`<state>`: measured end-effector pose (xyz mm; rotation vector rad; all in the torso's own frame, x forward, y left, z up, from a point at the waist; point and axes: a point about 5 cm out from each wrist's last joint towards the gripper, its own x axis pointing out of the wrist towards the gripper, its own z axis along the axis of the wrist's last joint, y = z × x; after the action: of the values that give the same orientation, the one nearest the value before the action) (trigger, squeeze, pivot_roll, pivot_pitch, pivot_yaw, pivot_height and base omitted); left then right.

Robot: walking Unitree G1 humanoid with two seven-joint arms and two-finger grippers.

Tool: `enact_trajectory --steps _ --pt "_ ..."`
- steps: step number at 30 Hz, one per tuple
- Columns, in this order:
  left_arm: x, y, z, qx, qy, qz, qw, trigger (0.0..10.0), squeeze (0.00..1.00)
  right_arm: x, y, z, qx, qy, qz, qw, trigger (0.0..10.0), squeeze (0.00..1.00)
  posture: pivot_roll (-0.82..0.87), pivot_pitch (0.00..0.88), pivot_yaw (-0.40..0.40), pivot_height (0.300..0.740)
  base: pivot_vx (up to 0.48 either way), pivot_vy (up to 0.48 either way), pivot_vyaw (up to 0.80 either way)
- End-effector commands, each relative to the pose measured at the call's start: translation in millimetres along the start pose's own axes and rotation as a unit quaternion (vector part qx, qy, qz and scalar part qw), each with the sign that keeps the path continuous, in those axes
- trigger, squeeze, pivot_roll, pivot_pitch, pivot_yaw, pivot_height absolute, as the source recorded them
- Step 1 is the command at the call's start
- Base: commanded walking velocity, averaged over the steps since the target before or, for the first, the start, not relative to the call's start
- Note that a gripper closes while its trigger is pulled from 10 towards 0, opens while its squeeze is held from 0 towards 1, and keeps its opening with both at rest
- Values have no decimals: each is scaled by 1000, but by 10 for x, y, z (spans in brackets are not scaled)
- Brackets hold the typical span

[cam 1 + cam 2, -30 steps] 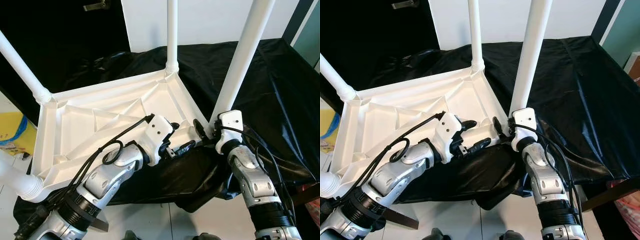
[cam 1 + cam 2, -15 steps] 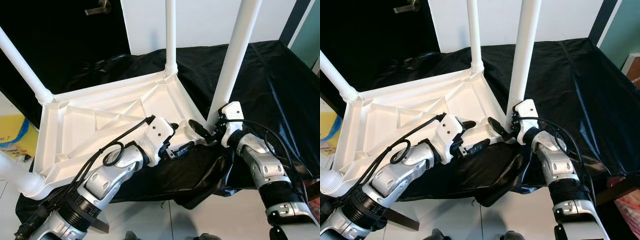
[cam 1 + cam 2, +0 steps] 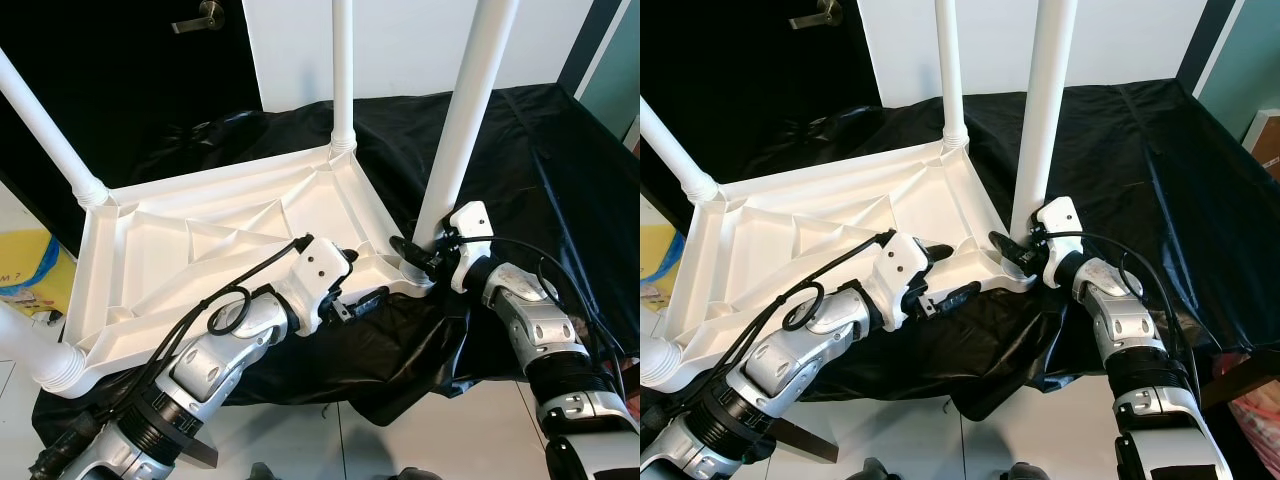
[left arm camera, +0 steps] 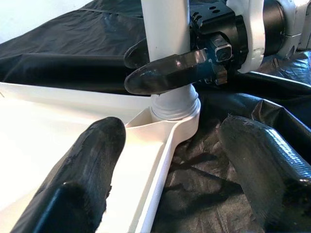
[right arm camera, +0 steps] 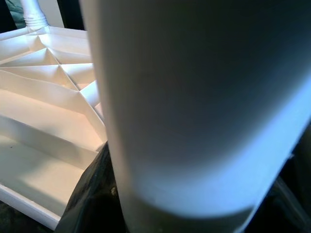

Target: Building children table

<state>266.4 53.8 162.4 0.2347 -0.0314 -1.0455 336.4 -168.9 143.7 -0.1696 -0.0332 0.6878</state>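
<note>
Upturned white children's table lies on black-draped tabletop. Right gripper clamps leg base at 3 o'clock corner, likely seating it; left gripper spread wide over rim, hovering.

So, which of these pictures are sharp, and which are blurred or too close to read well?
Left eye and right eye views: sharp and evenly lit, the white table top bright against the black cloth. Left wrist view: the leg socket is sharp, the near left gripper fingers soft. Right wrist view: the table leg is too close, blurred and shaded.
</note>
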Motion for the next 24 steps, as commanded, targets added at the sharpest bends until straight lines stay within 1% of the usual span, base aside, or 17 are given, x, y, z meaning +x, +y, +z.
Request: enact_trajectory --steps 1,4,6,9,11,12,14,17,18,20,23,24 --pt "-45 -58 -16 3 0 -77 997 10000 0 32 69 -98 11 16 1 1000 10000 0 -37 38 35 740 0 0 0" --pt "-50 -56 -18 2 0 -76 997 10000 0 31 70 -103 14 15 -9 1000 10000 0 -37 42 34 740 0 0 0" --pt "-57 -55 -21 0 0 -73 997 10000 0 21 81 -119 17 15 -29 999 10000 0 -36 45 32 740 0 0 0" --pt "-58 -56 -22 0 0 -72 997 10000 0 17 85 -125 17 14 -34 999 10000 0 -36 45 32 740 0 0 0" --pt "-73 -63 -34 -2 1 -70 998 10000 0 -2 65 -117 9 5 -63 998 10000 0 -38 54 24 740 0 0 0" --pt "-73 -63 -34 -2 1 -70 998 10000 0 -2 65 -117 9 5 -63 998 10000 0 -38 54 24 740 0 0 0" --pt "-90 -66 -47 -5 2 -67 998 10000 0 -20 42 -105 9 -3 -88 996 10000 0 -39 56 21 740 0 0 0" --pt "-95 -65 -53 -6 3 -66 998 10000 0 -30 31 -101 6 -4 -102 995 10000 0 -41 54 18 740 0 0 0" --pt "-101 -57 -61 -7 4 -63 998 10000 0 -39 41 -93 9 -10 -128 992 10000 0 -43 49 16 740 0 0 0" --pt "-103 -55 -62 -7 4 -62 998 10000 0 -40 48 -91 9 -12 -134 991 10000 0 -43 49 16 740 0 0 0" --pt "-124 -36 -72 -8 5 -57 998 10000 0 -36 124 -91 7 -20 -166 986 10000 0 -48 41 14 740 0 0 0" --pt "-131 -31 -76 -8 6 -56 998 10000 0 -35 156 -97 15 -22 -179 983 10000 0 -48 38 13 740 0 0 0"
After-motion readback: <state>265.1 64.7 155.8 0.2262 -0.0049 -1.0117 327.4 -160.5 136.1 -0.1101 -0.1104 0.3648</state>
